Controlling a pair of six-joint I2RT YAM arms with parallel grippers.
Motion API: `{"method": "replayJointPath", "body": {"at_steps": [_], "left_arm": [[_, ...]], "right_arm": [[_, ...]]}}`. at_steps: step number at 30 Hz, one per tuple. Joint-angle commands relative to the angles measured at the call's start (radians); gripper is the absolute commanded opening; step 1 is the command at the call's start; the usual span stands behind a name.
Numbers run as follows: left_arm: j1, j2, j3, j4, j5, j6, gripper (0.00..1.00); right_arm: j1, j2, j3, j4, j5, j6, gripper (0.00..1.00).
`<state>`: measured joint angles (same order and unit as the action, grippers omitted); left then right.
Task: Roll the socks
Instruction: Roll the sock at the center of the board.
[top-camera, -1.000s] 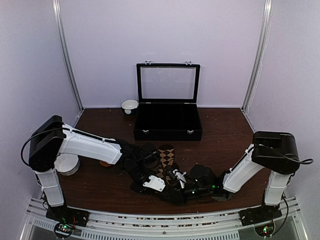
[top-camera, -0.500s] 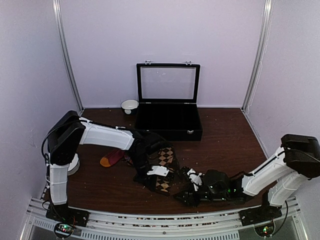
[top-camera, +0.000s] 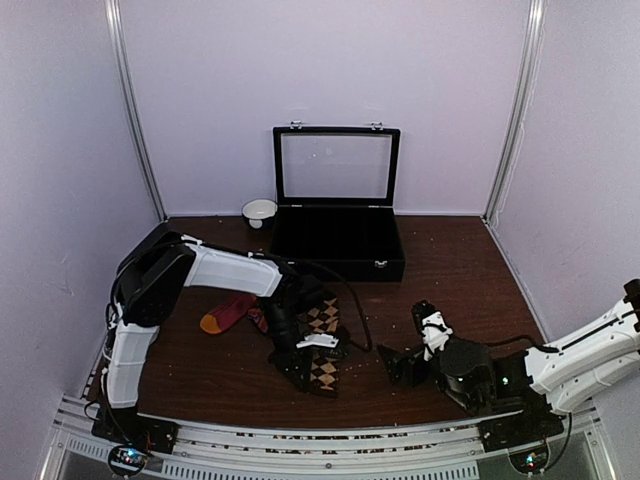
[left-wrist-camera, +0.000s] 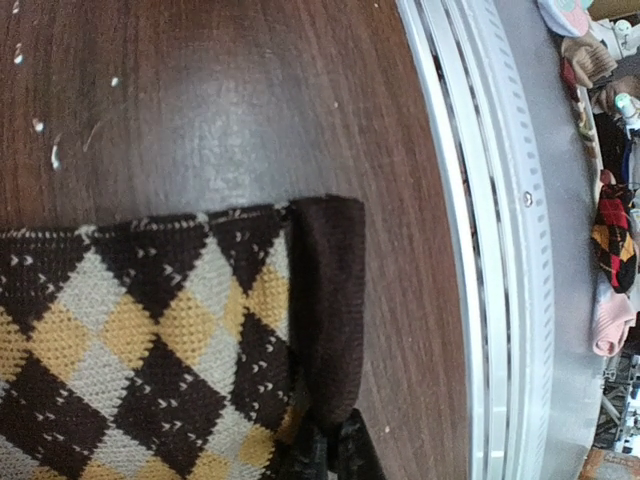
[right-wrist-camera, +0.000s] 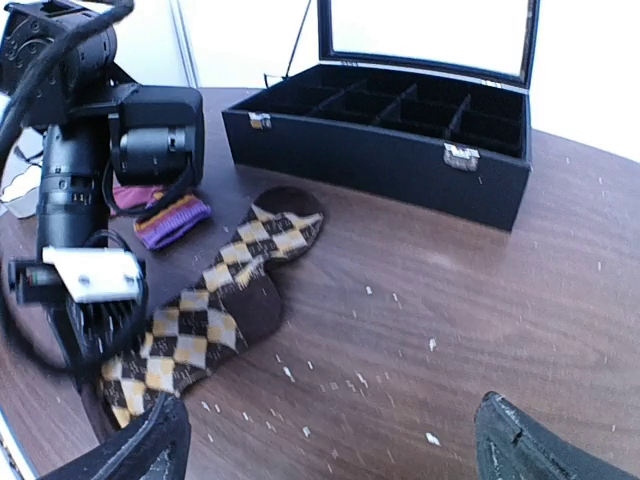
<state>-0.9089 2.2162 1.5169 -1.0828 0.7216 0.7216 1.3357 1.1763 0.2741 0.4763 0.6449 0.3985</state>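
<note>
A dark brown sock with tan argyle diamonds (top-camera: 323, 318) (right-wrist-camera: 215, 300) lies stretched flat on the brown table, toe toward the black case. My left gripper (top-camera: 306, 368) (left-wrist-camera: 330, 455) is shut on its plain dark cuff (left-wrist-camera: 328, 300) at the end nearest the table's front edge. The magenta-red sock (top-camera: 228, 314) with its purple striped cuff (right-wrist-camera: 168, 218) lies to the left, partly behind the left arm. My right gripper (top-camera: 412, 343) (right-wrist-camera: 335, 450) hovers to the right of the argyle sock, jaws wide open, nothing between them.
An open black compartment case (top-camera: 337, 258) (right-wrist-camera: 390, 125) stands at the back centre with a white bowl (top-camera: 259, 211) to its left. The metal rail (left-wrist-camera: 480, 250) runs along the front edge, close to the sock's cuff. White crumbs dot the wood.
My right gripper has opened, let go of the argyle sock and drawn back to the right. My left arm has swung right, keeping hold of the cuff; the magenta sock has come into view.
</note>
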Motion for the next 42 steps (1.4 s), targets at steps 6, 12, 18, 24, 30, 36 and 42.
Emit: {"method": "replayJointPath", "body": {"at_steps": [6,12,18,24,30,36,42], "left_arm": [[0.039,0.074,-0.008,-0.052,0.012,-0.028,0.0],[0.052,0.096,0.007,-0.075,0.028,-0.044,0.0],[0.06,0.148,0.054,-0.114,0.017,-0.07,0.0],[0.062,0.175,0.083,-0.119,-0.002,-0.102,0.0],[0.062,0.174,0.086,-0.127,-0.007,-0.09,0.0],[0.062,0.176,0.094,-0.126,-0.016,-0.088,0.0],[0.062,0.18,0.114,-0.126,-0.027,-0.098,0.06]], "right_arm": [[0.062,0.096,0.008,0.025,-0.178,-0.127,0.99],[0.174,0.315,0.16,-0.03,-0.21,-0.285,0.82],[0.178,0.464,0.306,-0.024,-0.328,-0.399,0.67],[0.139,0.558,0.395,-0.038,-0.415,-0.458,0.53],[0.061,0.593,0.399,-0.028,-0.504,-0.461,0.47],[0.033,0.62,0.411,-0.043,-0.577,-0.459,0.32],[0.032,0.629,0.413,-0.048,-0.593,-0.455,0.21]]}}
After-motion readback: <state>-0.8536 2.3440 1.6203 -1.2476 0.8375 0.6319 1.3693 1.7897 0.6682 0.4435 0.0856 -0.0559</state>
